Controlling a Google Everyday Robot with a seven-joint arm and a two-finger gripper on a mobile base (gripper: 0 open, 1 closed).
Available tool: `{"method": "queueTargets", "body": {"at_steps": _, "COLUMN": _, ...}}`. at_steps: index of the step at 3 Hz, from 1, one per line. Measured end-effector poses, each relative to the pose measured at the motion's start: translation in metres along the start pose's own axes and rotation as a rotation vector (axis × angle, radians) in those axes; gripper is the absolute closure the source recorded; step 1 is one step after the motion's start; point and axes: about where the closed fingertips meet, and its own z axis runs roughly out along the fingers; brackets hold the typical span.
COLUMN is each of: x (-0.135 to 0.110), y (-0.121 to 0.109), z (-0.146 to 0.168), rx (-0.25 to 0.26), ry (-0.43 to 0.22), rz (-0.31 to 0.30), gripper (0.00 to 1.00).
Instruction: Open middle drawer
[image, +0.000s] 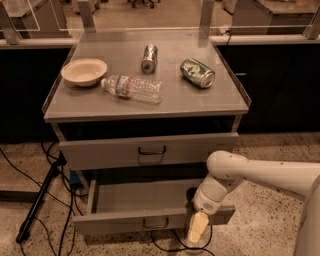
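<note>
Drawers come first, two in view: the top drawer sits closed under the surface, and the middle drawer below it stands pulled well out, its small handle facing the camera. A third is hidden, if there is one.

One white arm reaches in from the right. Its gripper hangs pointing down at the right end of the middle drawer's front, off to the right of the handle. Whether it is apart or together I cannot tell.

On the surface lie one bottle near the middle, one bowl by the left edge, and two cans, a silver can toward the back edge and a green can toward the right.

Risks, as I judge them: a pull from the drawer's right end rather than the handle may skew it so it binds. A jolt to the cabinet could roll the cans and the bottle, since all seem to lie on their sides. The floor cables beneath could catch the gripper.
</note>
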Motion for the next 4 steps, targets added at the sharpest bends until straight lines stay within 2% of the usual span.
{"method": "queueTargets", "body": {"at_steps": 2, "x": 0.015, "y": 0.0, "z": 0.02, "rx": -0.059, "ry": 0.026, "rz": -0.003, "gripper": 0.0}}
{"method": "queueTargets", "body": {"at_steps": 3, "x": 0.039, "y": 0.019, "z": 0.004, "rx": -0.092, "ry": 0.02, "rz": -0.009, "gripper": 0.0}}
{"method": "queueTargets", "body": {"at_steps": 4, "x": 0.083, "y": 0.068, "z": -0.024, "rx": -0.136, "ry": -0.038, "rz": 0.004, "gripper": 0.0}}
